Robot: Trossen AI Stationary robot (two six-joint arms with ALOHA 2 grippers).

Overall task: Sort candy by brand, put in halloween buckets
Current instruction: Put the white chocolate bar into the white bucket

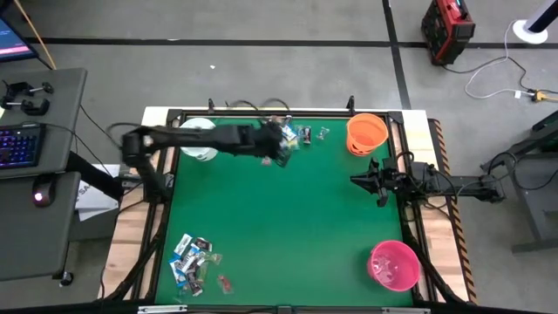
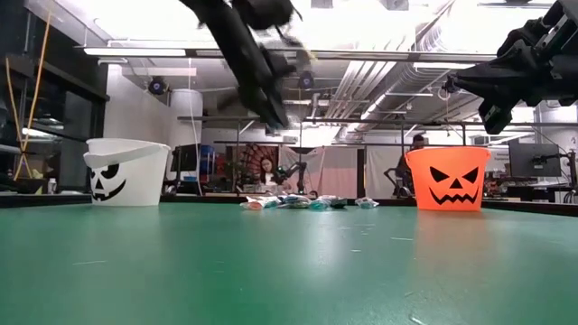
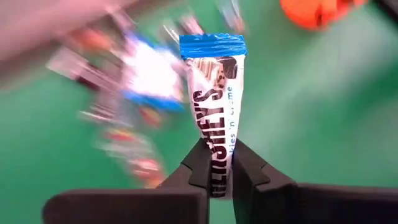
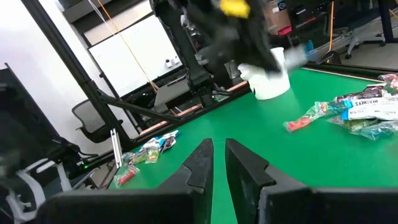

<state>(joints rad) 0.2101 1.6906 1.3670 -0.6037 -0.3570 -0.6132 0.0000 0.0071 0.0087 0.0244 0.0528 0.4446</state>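
Left end effector (image 3: 221, 171) pinches my glossy blue-and-white Hershey's bar (image 3: 214, 99); right end effector (image 4: 217, 163) idles clenched over the green worktop (image 1: 288, 218).

Overhead, table-level and 2 wrist cameras all share the green table (image 1: 288, 227).

The green table (image 1: 288, 218) carries three buckets (image 1: 366, 133) and scattered candy (image 1: 193, 258).

Candy heap (image 1: 301, 133) lies between two buckets (image 1: 367, 133), seemingly nearer the far edge.
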